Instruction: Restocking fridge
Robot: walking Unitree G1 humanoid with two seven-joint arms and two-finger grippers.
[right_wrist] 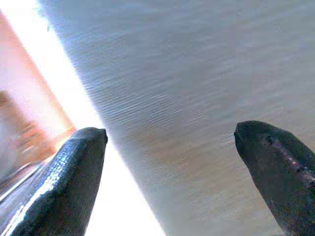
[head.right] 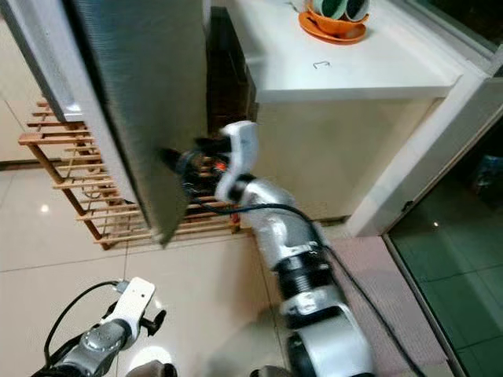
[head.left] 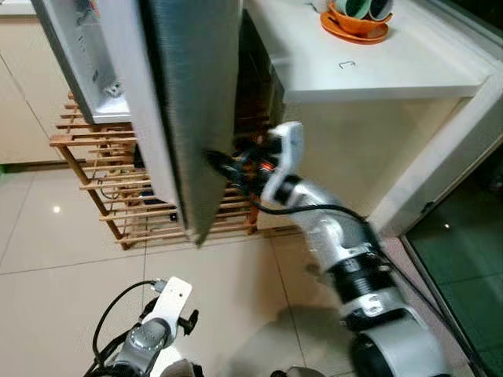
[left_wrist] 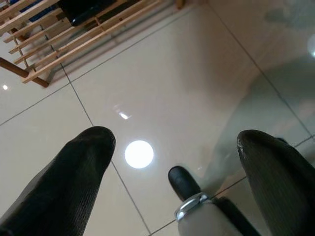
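The grey brushed-metal fridge door [head.left: 192, 118] stands swung out ahead of me, its white inner lining [head.left: 86, 71] facing left. My right gripper [head.left: 214, 159] reaches forward with its black fingers against the door's outer face near the lower edge. In the right wrist view the right gripper [right_wrist: 170, 137] is open, the grey door surface [right_wrist: 197, 88] close between and beyond the fingertips. My left gripper [left_wrist: 174, 142] hangs low over the tiled floor [left_wrist: 162, 88], open with nothing between its fingers.
A wooden slatted rack [head.left: 94, 173] stands behind the door on the left. A white counter [head.left: 377, 63] at the right carries an orange dish with cups [head.left: 355, 20]. A dark glass panel [head.left: 464, 251] lies at far right. Beige tiles [head.left: 71, 290] spread before me.
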